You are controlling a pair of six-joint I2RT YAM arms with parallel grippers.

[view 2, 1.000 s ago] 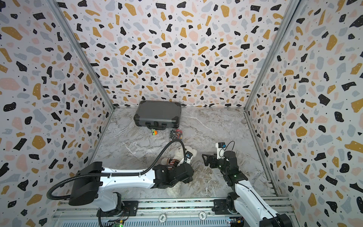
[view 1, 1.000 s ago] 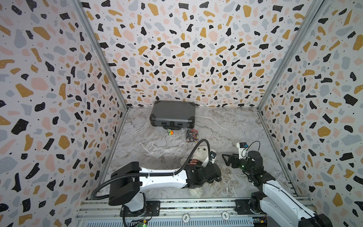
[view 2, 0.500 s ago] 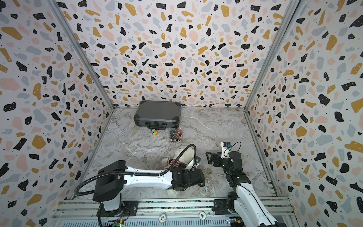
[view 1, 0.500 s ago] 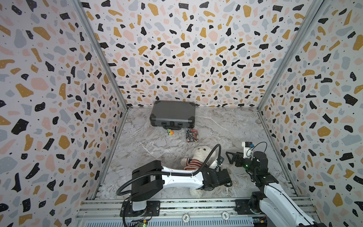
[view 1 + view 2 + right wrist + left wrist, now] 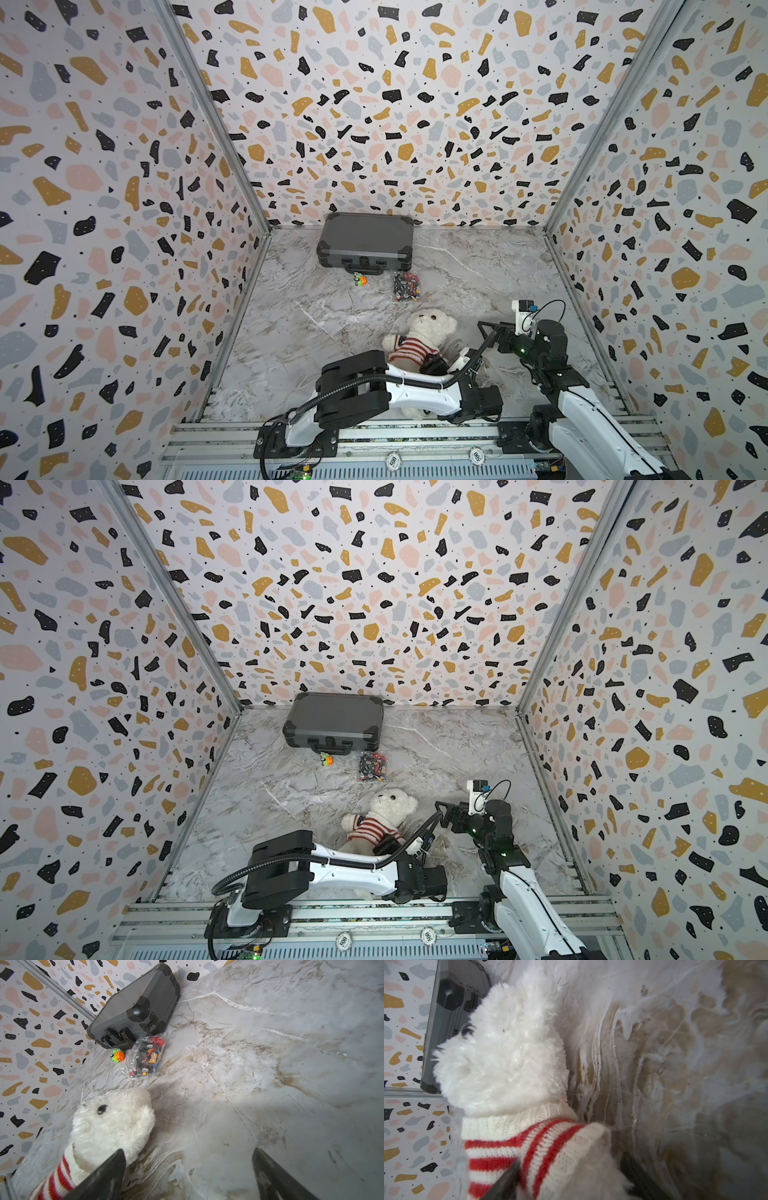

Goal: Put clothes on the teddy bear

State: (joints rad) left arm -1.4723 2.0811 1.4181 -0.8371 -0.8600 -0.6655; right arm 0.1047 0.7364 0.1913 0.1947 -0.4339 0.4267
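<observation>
The teddy bear (image 5: 430, 328) (image 5: 390, 806) lies on its back on the marble floor, head toward the back wall. It wears a red-and-white striped sweater (image 5: 411, 347) (image 5: 512, 1147). My left gripper (image 5: 444, 361) (image 5: 571, 1167) reaches in from the front. It is open, with its jaws on either side of the bear's sleeved arm, and both fingers (image 5: 506, 1182) brush knit and fur. My right gripper (image 5: 486, 332) (image 5: 187, 1176) hovers wide open just right of the bear's head (image 5: 112, 1124), with only bare floor between its fingers.
A grey case (image 5: 365, 241) (image 5: 332, 719) (image 5: 135, 1007) lies against the back wall. In front of it are a small green-and-orange toy (image 5: 359, 279) (image 5: 118, 1055) and a clear bag of bricks (image 5: 406, 286) (image 5: 145, 1057). Speckled walls close in three sides.
The left arm has swung to the right, so the bear's head and sweater now show. Its gripper now points back at the bear's arm. The right gripper has barely moved.
</observation>
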